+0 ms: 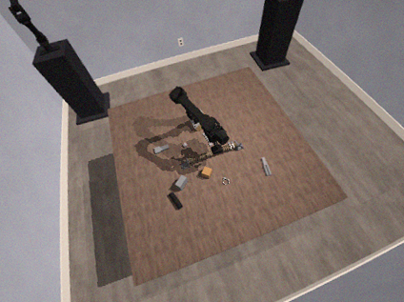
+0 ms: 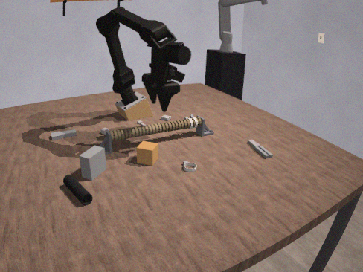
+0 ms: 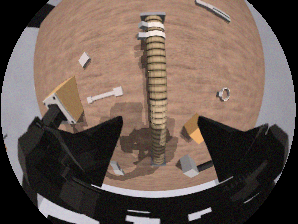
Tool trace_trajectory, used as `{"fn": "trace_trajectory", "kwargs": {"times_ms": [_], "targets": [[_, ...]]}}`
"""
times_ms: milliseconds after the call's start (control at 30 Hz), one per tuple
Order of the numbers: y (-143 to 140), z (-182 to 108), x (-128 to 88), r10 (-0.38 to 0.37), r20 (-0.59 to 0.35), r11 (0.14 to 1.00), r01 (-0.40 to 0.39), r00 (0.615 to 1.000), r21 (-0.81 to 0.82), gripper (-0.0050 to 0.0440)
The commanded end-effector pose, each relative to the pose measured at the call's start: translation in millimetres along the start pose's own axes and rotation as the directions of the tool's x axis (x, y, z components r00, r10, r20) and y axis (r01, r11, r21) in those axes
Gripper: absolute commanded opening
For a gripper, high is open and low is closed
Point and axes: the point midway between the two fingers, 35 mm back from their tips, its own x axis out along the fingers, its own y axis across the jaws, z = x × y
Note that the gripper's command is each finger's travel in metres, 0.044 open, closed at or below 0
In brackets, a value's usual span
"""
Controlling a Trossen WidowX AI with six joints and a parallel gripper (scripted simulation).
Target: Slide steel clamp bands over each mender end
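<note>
A ribbed tan hose (image 2: 154, 128) lies level between two grey stands (image 2: 204, 128). Two steel bands (image 2: 192, 122) sit close together on the hose near its right end, next to the right stand. In the wrist view the hose (image 3: 156, 90) runs straight away from me, with the bands (image 3: 152, 30) at its far end. My gripper (image 2: 162, 101) hangs open and empty above the hose, a little behind its middle-right part, fingers pointing down. It does not touch the hose. The mender inside the hose is hidden.
An orange cube (image 2: 147, 152), a grey block (image 2: 92, 162) and a black cylinder (image 2: 77, 189) lie in front of the hose. A loose ring clamp (image 2: 190, 164) and a flat grey bar (image 2: 259, 149) lie to the right. A grey piece (image 2: 62, 134) lies at the left.
</note>
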Motion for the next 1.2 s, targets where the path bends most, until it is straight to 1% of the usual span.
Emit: {"fn": "trace_trajectory", "kwargs": {"times_ms": [0,100,133,167,233,300,333,367,633,667,700,733,800,833,867,1133,1167], "targets": [[0,-4,-2,-0.006,-0.005,0.999,0.006,1.0,-0.044,0.044],[0,-4,1,-0.006,-0.005,0.999,0.006,1.0,-0.044,0.044],[-1,-2,9,-0.006,-0.005,0.999,0.006,1.0,-0.044,0.044],[-2,1,22,-0.006,-0.005,0.999,0.006,1.0,-0.044,0.044],[-2,1,22,-0.006,-0.005,0.999,0.006,1.0,-0.044,0.044],[-1,6,53,-0.006,-0.005,0.999,0.006,1.0,-0.044,0.044],[0,7,60,-0.006,-0.005,0.999,0.006,1.0,-0.044,0.044],[0,7,63,-0.006,-0.005,0.999,0.006,1.0,-0.044,0.044],[0,7,63,-0.006,-0.005,0.999,0.006,1.0,-0.044,0.044],[0,7,67,-0.006,-0.005,0.999,0.006,1.0,-0.044,0.044],[-1,8,78,-0.006,-0.005,0.999,0.006,1.0,-0.044,0.044],[-1,7,94,-0.006,-0.005,0.999,0.006,1.0,-0.044,0.044],[-1,7,94,-0.006,-0.005,0.999,0.006,1.0,-0.044,0.044],[0,7,105,-0.006,-0.005,0.999,0.006,1.0,-0.044,0.044],[0,7,108,-0.006,-0.005,0.999,0.006,1.0,-0.044,0.044],[0,7,108,-0.006,-0.005,0.999,0.006,1.0,-0.044,0.044],[0,7,108,-0.006,-0.005,0.999,0.006,1.0,-0.044,0.0416]]}}
